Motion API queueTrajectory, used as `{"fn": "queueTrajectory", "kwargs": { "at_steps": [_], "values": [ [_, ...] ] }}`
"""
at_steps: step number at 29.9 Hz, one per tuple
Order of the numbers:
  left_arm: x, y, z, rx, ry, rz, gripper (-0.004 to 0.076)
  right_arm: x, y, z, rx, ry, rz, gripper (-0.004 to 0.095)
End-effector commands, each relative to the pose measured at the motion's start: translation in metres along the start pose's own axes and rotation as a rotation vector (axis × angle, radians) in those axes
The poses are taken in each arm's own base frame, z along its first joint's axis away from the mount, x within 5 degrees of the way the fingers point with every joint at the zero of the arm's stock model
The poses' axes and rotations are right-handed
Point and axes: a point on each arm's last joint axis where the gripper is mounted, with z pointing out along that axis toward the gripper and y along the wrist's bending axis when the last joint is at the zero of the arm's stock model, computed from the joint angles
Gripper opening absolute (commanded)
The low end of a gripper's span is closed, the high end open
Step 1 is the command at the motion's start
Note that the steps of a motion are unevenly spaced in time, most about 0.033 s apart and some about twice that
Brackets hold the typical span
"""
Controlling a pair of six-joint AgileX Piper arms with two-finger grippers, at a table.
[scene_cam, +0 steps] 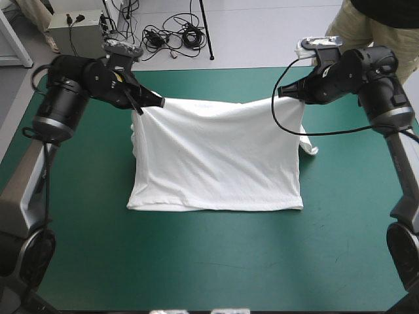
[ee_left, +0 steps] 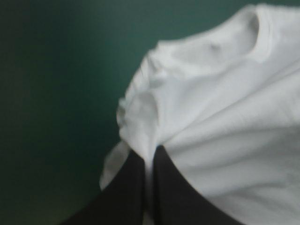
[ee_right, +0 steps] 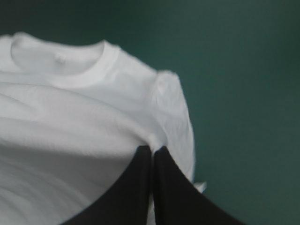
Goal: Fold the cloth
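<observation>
At 6 o'clock the white short-sleeved fabric T-shirt (scene_cam: 216, 157) rests its hem on the teal-green tabletop (scene_cam: 196, 261). At 12 the left pincer (scene_cam: 156, 100) and right pincer (scene_cam: 286, 92) each clamp a raised shoulder. Uneven travel could skew the fold, and the 3 o'clock sleeve (scene_cam: 309, 148), seemingly loose, may tuck under. Teal-green cover shows all round, giving room.

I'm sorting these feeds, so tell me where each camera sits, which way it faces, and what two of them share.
High view: above and behind the robot, facing forward and down at the table; the left gripper and right gripper show.
Left wrist view: above that wrist, facing along its fingers, shut on the T-shirt.
Right wrist view: above that wrist, fingers likewise shut.
Both wrist views share the collar.
</observation>
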Motion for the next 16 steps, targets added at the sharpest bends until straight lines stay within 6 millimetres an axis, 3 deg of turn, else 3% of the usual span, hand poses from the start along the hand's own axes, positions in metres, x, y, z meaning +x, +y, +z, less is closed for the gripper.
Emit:
{"fn": "queueTrajectory", "kwargs": {
  "at_steps": [1, 5, 8, 12, 16],
  "values": [
    [-0.013, -0.003, -0.080, -0.013, -0.246, 0.009, -0.0009, -0.011, 0.006, -0.071, -0.009, -0.210, -0.027, -0.0017],
    [-0.015, -0.004, -0.126, -0.022, -0.370, 0.012, -0.0009, -0.013, 0.010, -0.114, -0.017, -0.321, -0.036, -0.0017],
    [-0.013, -0.005, -0.148, -0.025, -0.426, 0.014, -0.0009, -0.014, 0.012, -0.138, -0.021, -0.388, -0.044, -0.0017],
    [-0.011, -0.005, -0.157, -0.027, -0.451, 0.014, -0.0009, -0.015, 0.013, -0.154, -0.021, -0.438, -0.064, -0.0017],
    [-0.013, -0.005, -0.153, -0.027, -0.448, 0.014, -0.0009, -0.017, 0.013, -0.151, -0.021, -0.442, -0.064, -0.0017]
  ]
}}
